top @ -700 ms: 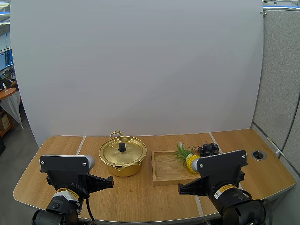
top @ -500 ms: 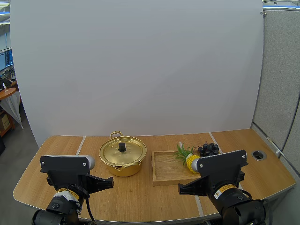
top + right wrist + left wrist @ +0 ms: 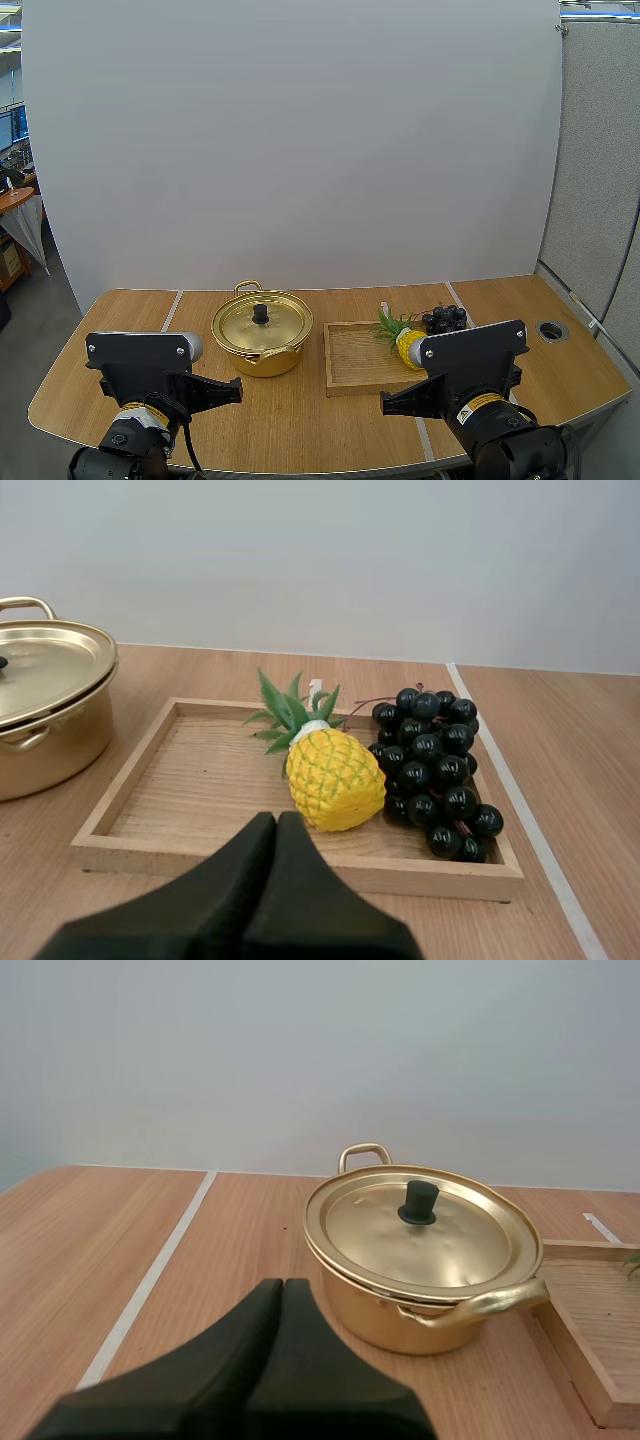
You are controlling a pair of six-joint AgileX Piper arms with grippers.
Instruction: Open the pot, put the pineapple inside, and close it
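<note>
A gold pot (image 3: 262, 335) (image 3: 425, 1260) stands at the table's middle left with its lid (image 3: 420, 1232) on, a black knob (image 3: 419, 1202) at the lid's centre. A small yellow pineapple (image 3: 404, 340) (image 3: 325, 770) with green leaves lies in the wooden tray (image 3: 352, 360) (image 3: 180, 800) right of the pot (image 3: 50, 705). My left gripper (image 3: 238, 388) (image 3: 283, 1285) is shut on nothing, short of the pot at the near edge. My right gripper (image 3: 385, 403) (image 3: 277, 820) is shut too, just in front of the tray's near rim.
A bunch of dark grapes (image 3: 444, 319) (image 3: 432, 770) lies in the tray touching the pineapple's right side. A round cable hole (image 3: 552, 329) sits in the table at the far right. White seam lines (image 3: 150, 1280) run across the wooden tabletop.
</note>
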